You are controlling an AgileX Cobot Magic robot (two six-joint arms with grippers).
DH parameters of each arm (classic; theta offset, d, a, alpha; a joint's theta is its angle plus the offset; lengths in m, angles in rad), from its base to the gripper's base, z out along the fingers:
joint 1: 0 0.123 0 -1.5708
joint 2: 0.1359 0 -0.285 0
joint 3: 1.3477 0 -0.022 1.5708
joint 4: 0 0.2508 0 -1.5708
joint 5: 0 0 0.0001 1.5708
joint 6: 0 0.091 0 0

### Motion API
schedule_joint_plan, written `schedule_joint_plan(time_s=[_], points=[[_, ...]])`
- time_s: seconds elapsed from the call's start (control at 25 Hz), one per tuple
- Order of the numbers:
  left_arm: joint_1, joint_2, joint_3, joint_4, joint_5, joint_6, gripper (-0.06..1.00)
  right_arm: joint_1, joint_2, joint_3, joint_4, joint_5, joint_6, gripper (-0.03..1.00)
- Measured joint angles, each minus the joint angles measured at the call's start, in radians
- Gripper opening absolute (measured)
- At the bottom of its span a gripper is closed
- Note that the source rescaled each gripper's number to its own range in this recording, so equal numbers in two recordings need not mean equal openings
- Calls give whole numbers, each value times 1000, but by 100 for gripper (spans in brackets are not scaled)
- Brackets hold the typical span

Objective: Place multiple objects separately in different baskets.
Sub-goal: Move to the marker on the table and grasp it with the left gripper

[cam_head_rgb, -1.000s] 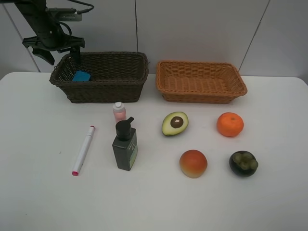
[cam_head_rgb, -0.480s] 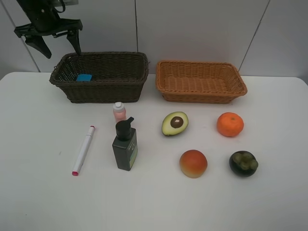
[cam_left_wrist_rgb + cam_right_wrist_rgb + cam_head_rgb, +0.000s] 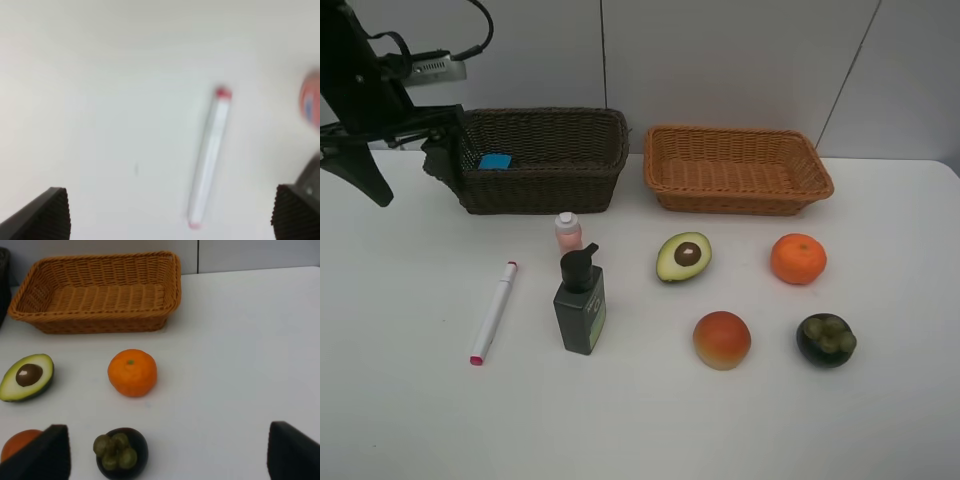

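The blue eraser (image 3: 495,160) lies inside the dark brown basket (image 3: 570,187) on my left, with the shallower tan basket (image 3: 740,197) beside it. On the table (image 3: 410,400) the marker (image 3: 493,312) lies flat. The pink bottle (image 3: 568,231) and the green pump bottle (image 3: 580,301) stand upright. To my right sit the avocado half (image 3: 683,256), cut face up, and the orange (image 3: 798,258), peach (image 3: 721,339) and mangosteen (image 3: 825,339).

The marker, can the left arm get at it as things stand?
Probably yes: the marker lies flat on bare table, nothing over it, and the left end effector hangs open above that side.

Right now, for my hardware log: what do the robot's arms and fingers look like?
The left arm is black, with a grey box and a looping black cable. Its left fingers are black, wedge-shaped, textured; right fingers black wedges.
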Motion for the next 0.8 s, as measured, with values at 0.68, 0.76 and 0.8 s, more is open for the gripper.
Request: schedule_joint_plan(time_s=[0.68,0.76,0.8], points=[[-281,-37,306,59,-355,-70,100,0,0,0,0,0,0,99],[-282,-17,324,78,-400,-80,100,0,0,0,0,0,0,99],[-282,-8,333,88,-421,-83,100,0,0,0,0,0,0,99]])
